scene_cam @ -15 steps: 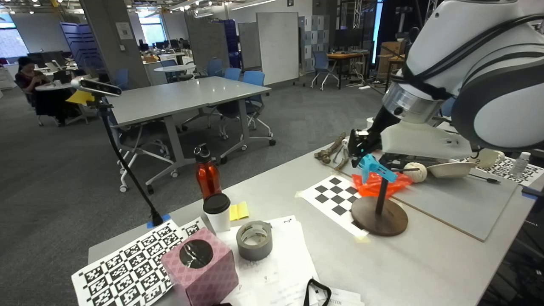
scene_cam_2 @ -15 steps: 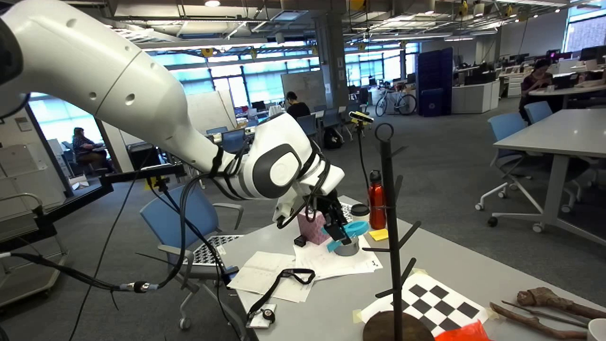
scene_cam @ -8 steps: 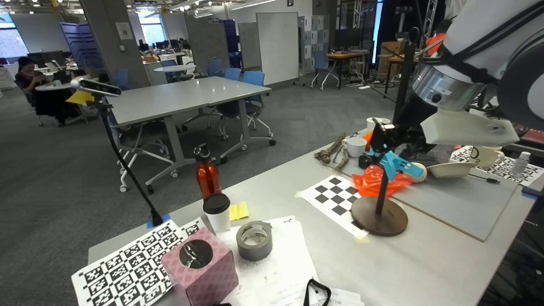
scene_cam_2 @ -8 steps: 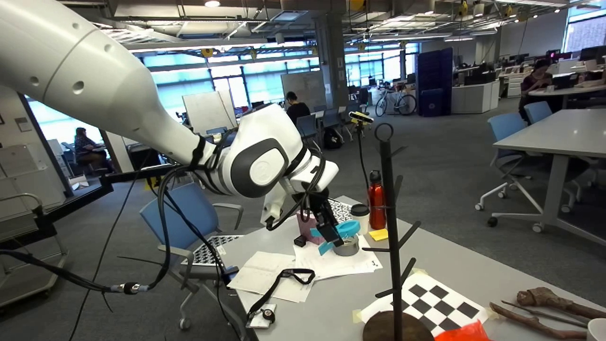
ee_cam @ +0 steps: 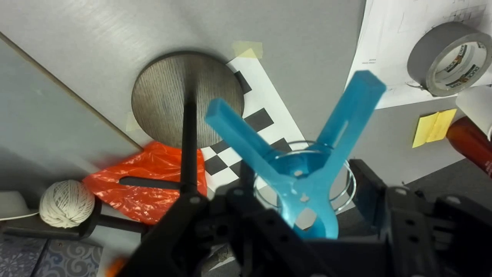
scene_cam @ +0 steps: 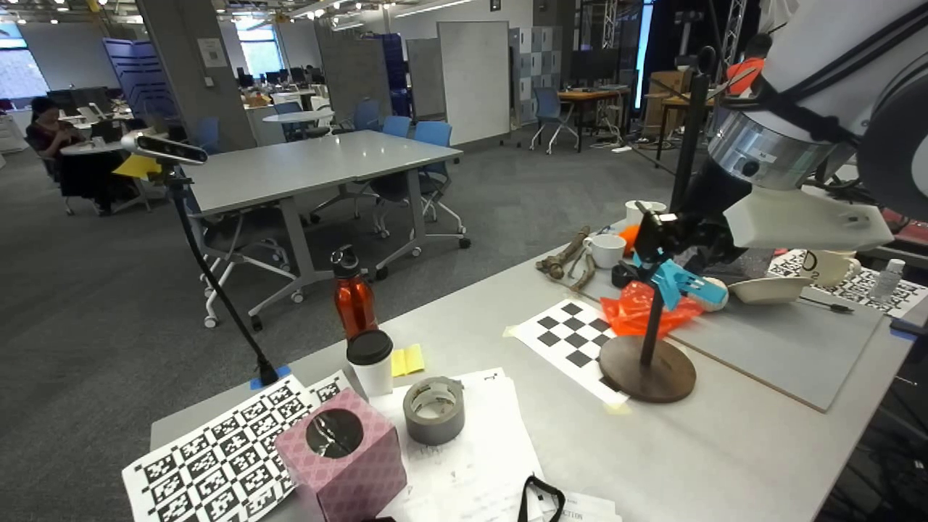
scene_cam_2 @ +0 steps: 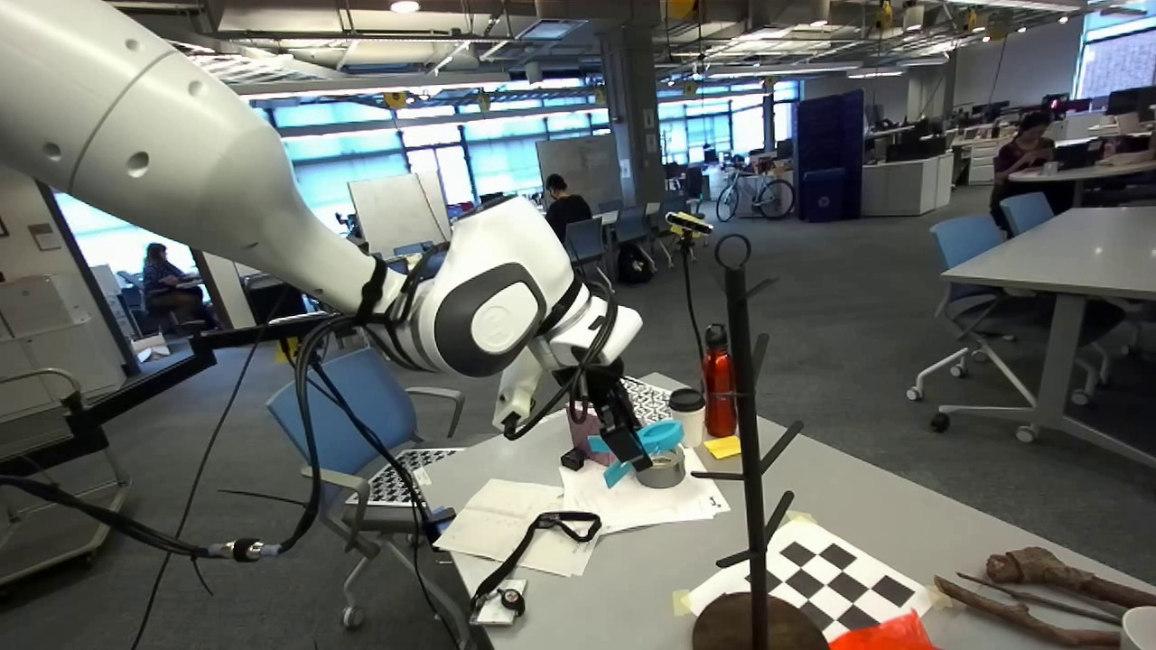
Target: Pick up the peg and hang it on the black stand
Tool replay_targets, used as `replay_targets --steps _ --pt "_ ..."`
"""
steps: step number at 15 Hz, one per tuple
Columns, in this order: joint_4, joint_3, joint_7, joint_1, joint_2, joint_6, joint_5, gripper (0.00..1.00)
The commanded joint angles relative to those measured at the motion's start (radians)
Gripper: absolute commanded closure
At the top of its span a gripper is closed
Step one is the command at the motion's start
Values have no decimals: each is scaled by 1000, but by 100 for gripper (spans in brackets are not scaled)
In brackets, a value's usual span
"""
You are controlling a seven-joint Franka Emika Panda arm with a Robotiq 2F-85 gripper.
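Note:
The blue peg (ee_cam: 319, 184) with a wire spring is between my gripper's fingers (ee_cam: 301, 169), with its two handles pointing forward. The gripper is shut on it and holds it in the air; the peg also shows in both exterior views (scene_cam: 681, 283) (scene_cam_2: 662, 435). The black stand (scene_cam_2: 746, 388) is a post with thin side branches and a top ring on a round wooden base (scene_cam: 641, 373). In an exterior view my gripper (scene_cam: 650, 250) and the peg cover part of the post. In the wrist view the post (ee_cam: 188, 142) is left of the peg, apart from it.
A red plastic bag (ee_cam: 153, 169) and a taped checkerboard sheet (scene_cam: 569, 333) lie by the stand's base. A ball of twine (ee_cam: 67, 204), a white cup (scene_cam: 605, 251) and sticks (scene_cam_2: 1030, 614) lie beyond. A tape roll (scene_cam: 433, 413), pink box (scene_cam: 355, 464) and red bottle (scene_cam_2: 720, 384) stand elsewhere.
The arm and the held peg have moved back toward the robot, mostly in the earlier half second and only slightly since. The peg stays in the gripper; the stand has not moved.

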Motion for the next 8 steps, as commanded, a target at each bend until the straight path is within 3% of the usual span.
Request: replay_targets --steps 1,8 --pt "-7 16 25 -30 4 9 -45 63" --pt "-61 -9 62 -52 0 7 -135 63"
